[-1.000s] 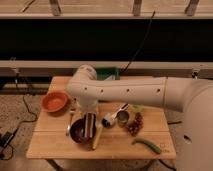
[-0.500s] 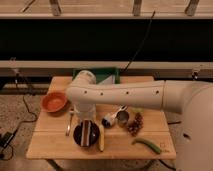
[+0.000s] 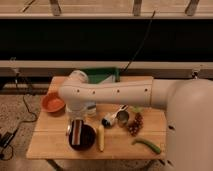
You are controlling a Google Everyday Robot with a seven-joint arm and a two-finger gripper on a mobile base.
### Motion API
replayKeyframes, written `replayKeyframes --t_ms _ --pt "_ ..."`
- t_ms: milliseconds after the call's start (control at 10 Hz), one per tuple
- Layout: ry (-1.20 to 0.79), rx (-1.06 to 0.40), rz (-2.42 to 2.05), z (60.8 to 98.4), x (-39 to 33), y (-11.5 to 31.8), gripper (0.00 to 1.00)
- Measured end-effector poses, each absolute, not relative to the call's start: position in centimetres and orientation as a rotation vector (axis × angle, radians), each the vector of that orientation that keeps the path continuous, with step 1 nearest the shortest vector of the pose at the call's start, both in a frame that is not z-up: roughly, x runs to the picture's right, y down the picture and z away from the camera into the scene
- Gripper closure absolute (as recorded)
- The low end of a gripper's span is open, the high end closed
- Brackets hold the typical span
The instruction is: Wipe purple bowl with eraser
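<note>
- Wooden counter [image 3: 50, 142] stands before a dark wall with pale rails; floor beside it is speckled.
- Purple bowl [image 3: 86, 142] sits near the counter's front-left edge, upright, partly covered from above.
- Eraser [image 3: 77, 132], striped black, white and reddish-brown, lies lengthwise over the bowl's left half, apparently down against the inside or rim; exact contact not resolvable.
- Progress, as judged: eraser is already brought to the bowl, so the wiping stage seems in hand. Whether any strokes are complete cannot be read from the bowl's surface. Left to do: finish the wiping.
- Hand [image 3: 76, 126] is directly above the bowl at the eraser's upper end, under the white arm [image 3: 110, 92]. It appears to hold the eraser; finger spread cannot be told.
- Just right of the bowl: banana [image 3: 100, 137], lying front-to-back, near but apart.
- Further right: metal cup [image 3: 122, 116] standing upright, grapes [image 3: 135, 124], green pepper [image 3: 148, 145].
- Left rear: orange bowl [image 3: 52, 103], well apart. Green tray [image 3: 102, 76] at the back edge.
</note>
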State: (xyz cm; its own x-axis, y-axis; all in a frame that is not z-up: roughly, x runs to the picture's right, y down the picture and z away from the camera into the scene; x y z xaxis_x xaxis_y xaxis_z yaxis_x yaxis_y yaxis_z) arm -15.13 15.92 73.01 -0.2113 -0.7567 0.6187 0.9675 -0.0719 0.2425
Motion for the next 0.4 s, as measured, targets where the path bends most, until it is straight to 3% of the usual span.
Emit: replayKeyframes --t_ms 400 --pt "-0.721 -0.328 -1.631 75.0 -16.6 14.1 1.00"
